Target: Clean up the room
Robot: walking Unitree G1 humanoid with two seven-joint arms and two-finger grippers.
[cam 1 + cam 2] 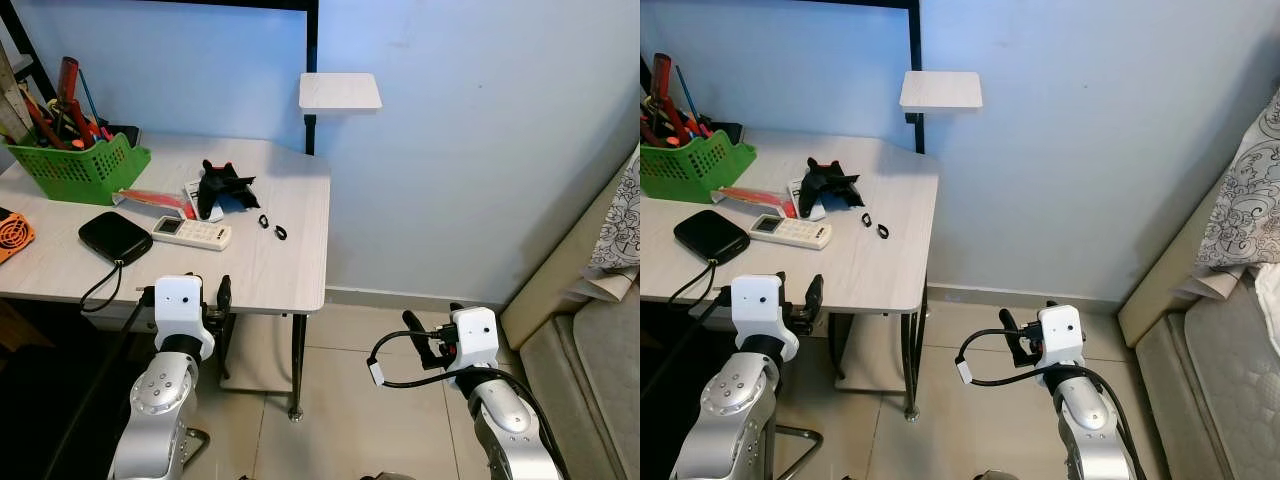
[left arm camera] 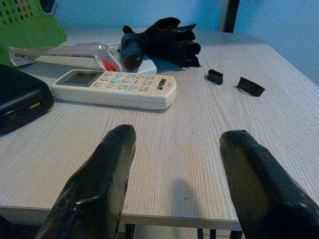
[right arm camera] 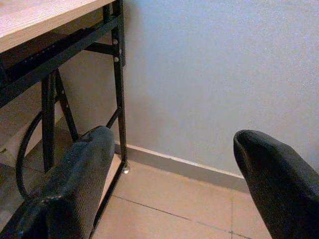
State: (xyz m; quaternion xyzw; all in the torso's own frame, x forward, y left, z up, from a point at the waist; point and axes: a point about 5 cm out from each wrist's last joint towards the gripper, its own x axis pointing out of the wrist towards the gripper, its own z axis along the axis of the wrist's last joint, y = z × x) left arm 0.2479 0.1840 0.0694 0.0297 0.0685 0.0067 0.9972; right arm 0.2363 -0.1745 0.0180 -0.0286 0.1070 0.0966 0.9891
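A pale wooden table (image 1: 290,270) on black metal legs stands against a light blue wall (image 1: 470,150), with the edge of a beige bed (image 1: 590,340) at the robot's right and a tiled floor (image 1: 340,400) below. At the table's far left corner sits a green basket (image 1: 80,170) packed with tools, and near the front left lies a black case (image 1: 115,237) with a cord trailing off the edge. Just beside it rests a white remote control (image 1: 192,232), and behind that a black glove (image 1: 225,185) lies on a flat white packet, next to a red-tipped packet (image 1: 155,198). Two small black clips (image 1: 272,226) lie apart from the glove, toward the table's right side. The left gripper (image 2: 174,174) hovers at the table's near edge, its fingers spread and empty, pointing at the remote control. The right gripper (image 3: 174,184) hangs just above table height over the floor beside the table leg (image 3: 118,84), its fingers likewise spread and holding nothing.
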